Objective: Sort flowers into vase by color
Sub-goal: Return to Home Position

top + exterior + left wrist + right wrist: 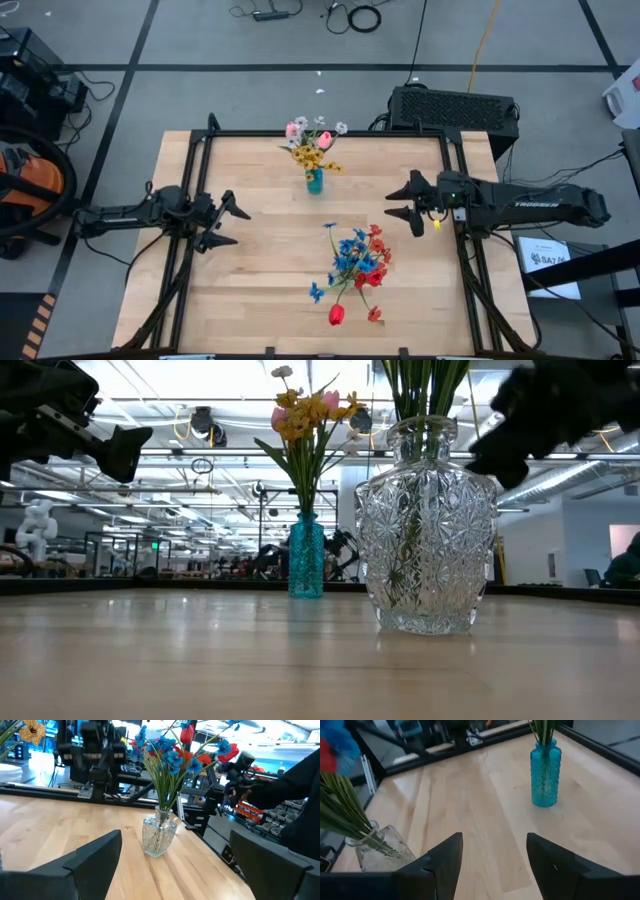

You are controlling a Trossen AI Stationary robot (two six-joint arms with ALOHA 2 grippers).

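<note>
- At the left side of the tabletop, the left hand is held above the wood, fingers spread wide, with nothing between them.
- At the right side, the right hand is held likewise: fingers parted, empty, pointed toward the middle.
- Between the two hands, toward the edge at the high view's top, the blue vase is stood upright. The pink, yellow and white flowers are carried in it, stems near vertical.
- Toward the opposite edge, the transparent vase is stood upright, well apart from the blue one. The blue and red flowers are held in it, stems rising and fanning outward. One red tulip is leaned farthest toward that edge.
- No loose stem is seen lying on the wood, so the sorting is judged finished, with only a withdrawal left.
- Relation governing that withdrawal: both vases lie ahead of the fingertips, in the space between the hands.
- The blue and red bunch is nearer the right hand and well apart from the left. The blue vase is placed about equally far from each.
- A retreat back along each arm's own line is judged to lead away from every stem. The fanned blooms near the right hand are the only thing at risk of being brushed.
</note>
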